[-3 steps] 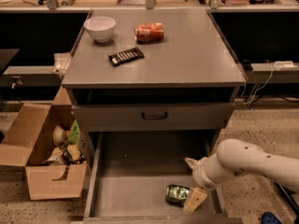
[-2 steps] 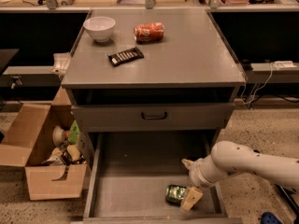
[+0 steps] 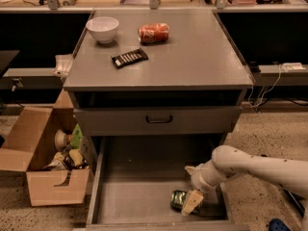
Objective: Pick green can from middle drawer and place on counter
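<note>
The green can (image 3: 178, 199) lies on its side on the floor of the open middle drawer (image 3: 137, 177), near the front right corner. My gripper (image 3: 190, 186) reaches down into the drawer from the right on a white arm. It is open, with its lower finger (image 3: 192, 202) against the can's right end and the other finger up behind it. The can is not lifted. The counter (image 3: 192, 57) is the grey cabinet top above.
On the counter are a white bowl (image 3: 102, 29), a red-orange can (image 3: 153, 33) on its side and a black flat packet (image 3: 129, 57). A closed drawer front with a black handle (image 3: 159, 119) sits above the open drawer. A cardboard box (image 3: 41, 170) of clutter stands on the floor at the left.
My gripper has moved a little left and down, closer to the green can. The can has not moved.
</note>
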Robot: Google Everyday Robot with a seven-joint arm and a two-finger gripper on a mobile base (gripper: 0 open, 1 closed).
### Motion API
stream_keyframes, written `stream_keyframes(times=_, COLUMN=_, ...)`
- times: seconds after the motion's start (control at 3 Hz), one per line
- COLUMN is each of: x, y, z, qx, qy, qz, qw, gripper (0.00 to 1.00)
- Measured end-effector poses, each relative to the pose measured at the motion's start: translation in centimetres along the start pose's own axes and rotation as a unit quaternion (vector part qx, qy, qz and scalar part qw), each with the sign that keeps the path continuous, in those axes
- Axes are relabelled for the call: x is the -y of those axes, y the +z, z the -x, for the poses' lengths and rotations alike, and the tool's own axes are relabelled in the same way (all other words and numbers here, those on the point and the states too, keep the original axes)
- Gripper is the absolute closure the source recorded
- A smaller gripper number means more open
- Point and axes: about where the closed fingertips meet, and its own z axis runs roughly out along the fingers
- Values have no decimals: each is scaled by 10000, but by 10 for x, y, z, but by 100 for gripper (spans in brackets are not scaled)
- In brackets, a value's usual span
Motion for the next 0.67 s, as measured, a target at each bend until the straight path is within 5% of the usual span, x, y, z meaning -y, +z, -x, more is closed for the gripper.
stream_keyframes(times=0.67, x=29, y=39, z=-33, qx=37, qy=448, qz=294, qw=9986, gripper=0)
